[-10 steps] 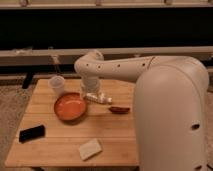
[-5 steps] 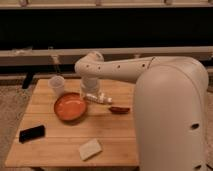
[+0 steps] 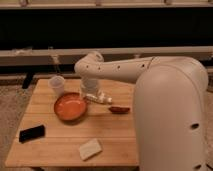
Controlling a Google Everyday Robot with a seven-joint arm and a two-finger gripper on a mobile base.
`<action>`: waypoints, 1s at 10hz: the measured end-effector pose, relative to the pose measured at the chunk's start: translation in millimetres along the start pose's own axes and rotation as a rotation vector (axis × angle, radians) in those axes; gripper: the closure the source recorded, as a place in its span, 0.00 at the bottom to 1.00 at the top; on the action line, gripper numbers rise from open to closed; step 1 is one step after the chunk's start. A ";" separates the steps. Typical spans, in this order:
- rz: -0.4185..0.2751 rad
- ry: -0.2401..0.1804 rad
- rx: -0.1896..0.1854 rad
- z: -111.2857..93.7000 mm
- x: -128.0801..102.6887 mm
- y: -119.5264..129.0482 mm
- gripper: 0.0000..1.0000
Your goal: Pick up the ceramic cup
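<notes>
Whitish ceramic cup [image 3: 56,85] is standing upright at the upper left of the table [image 3: 55,147], just behind the orange bowl [image 3: 70,107]. The claw [image 3: 93,95] is hanging at centre frame, apart from the cup and probably lining up an approach; whether it is open or closed I cannot tell.

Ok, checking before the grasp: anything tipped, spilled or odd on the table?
Nothing stands out. The ceramic cup stands upright at the table's back left, the orange bowl sits level beside it, and the gripper hangs low just right of the bowl.
</notes>
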 end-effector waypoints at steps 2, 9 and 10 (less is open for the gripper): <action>-0.009 -0.004 0.001 -4.9 -22.2 0.0 0.35; -0.087 -0.032 0.011 -19.3 -101.6 27.1 0.35; -0.102 -0.036 0.011 -21.1 -107.8 33.9 0.35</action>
